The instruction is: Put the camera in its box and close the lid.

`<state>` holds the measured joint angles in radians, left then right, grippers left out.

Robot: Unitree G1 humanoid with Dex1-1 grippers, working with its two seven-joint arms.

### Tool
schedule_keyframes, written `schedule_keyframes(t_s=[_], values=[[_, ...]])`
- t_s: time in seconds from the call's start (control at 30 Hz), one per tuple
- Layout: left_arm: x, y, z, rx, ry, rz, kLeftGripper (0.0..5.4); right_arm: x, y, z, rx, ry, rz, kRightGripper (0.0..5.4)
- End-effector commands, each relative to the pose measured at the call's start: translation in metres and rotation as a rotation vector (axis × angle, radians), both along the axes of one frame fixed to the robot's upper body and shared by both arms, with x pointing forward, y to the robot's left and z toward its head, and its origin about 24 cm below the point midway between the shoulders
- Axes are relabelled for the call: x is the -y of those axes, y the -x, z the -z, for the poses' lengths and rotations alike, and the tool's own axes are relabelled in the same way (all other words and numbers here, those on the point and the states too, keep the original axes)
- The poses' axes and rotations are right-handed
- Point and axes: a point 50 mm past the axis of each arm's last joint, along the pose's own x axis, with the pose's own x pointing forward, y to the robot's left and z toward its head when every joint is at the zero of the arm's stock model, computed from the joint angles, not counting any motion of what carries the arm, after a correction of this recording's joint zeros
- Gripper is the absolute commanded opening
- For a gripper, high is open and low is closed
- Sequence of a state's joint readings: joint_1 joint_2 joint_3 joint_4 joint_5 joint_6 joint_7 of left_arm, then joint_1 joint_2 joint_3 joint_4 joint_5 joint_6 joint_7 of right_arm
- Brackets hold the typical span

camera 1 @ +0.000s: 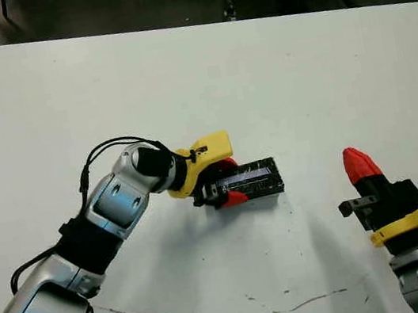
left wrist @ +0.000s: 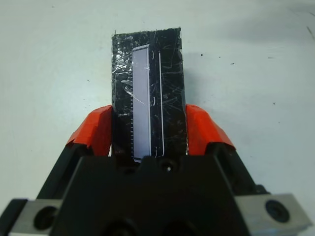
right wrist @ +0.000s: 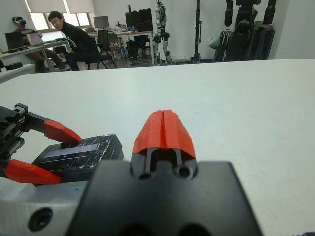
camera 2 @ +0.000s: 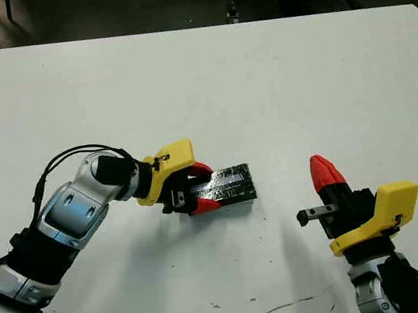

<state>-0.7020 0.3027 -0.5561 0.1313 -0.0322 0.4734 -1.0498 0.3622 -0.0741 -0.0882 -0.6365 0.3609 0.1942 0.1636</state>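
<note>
Left wrist view: the lid [left wrist: 147,96] fills the space between the left gripper's red fingers [left wrist: 96,130], glossy black with a pale silvery stripe running down its length, its surface scratched or film-wrapped. Whether the box sits under it cannot be told from any view. The head views show what the wrist view lacks: the lid lies flat on the white counter [camera 1: 275,73] near its centre, long axis roughly 3-to-9 o'clock, tipped slightly toward 2 at its free end. The left gripper [camera 1: 228,181] comes in from 9 o'clock and straddles the lid's near end, fingers spread just to the lid's width, one pressed against each long edge.

Right wrist view: right gripper [right wrist: 164,129] fingers pressed together, nothing between them. In the head views it stands at about 4 o'clock from the lid, well apart from it. Two people sit at desks beyond the counter.
</note>
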Motion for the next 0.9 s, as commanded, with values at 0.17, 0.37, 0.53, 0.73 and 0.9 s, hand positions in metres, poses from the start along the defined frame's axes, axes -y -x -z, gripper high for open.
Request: schedule_keyframes(t_s=[0.17,0.37,0.53,0.73,0.9], values=[[0.023,0.013,0.017,-0.048,0.003,0.104,3.16,0.004,0.001,0.001,-0.005,0.009,0.003,0.00],[0.026,0.014,0.021,-0.065,0.004,0.122,3.16,0.004,0.002,0.002,-0.006,0.018,0.005,0.00],[0.027,0.013,0.028,-0.138,-0.004,0.099,3.16,0.003,0.002,0.002,-0.006,0.008,-0.001,0.00],[0.027,0.011,0.030,-0.180,-0.051,0.076,3.16,0.003,0.002,0.002,-0.009,0.010,0.002,0.00],[0.028,0.011,0.032,-0.274,-0.072,0.023,3.16,0.003,0.002,0.002,-0.008,0.013,0.001,0.00]])
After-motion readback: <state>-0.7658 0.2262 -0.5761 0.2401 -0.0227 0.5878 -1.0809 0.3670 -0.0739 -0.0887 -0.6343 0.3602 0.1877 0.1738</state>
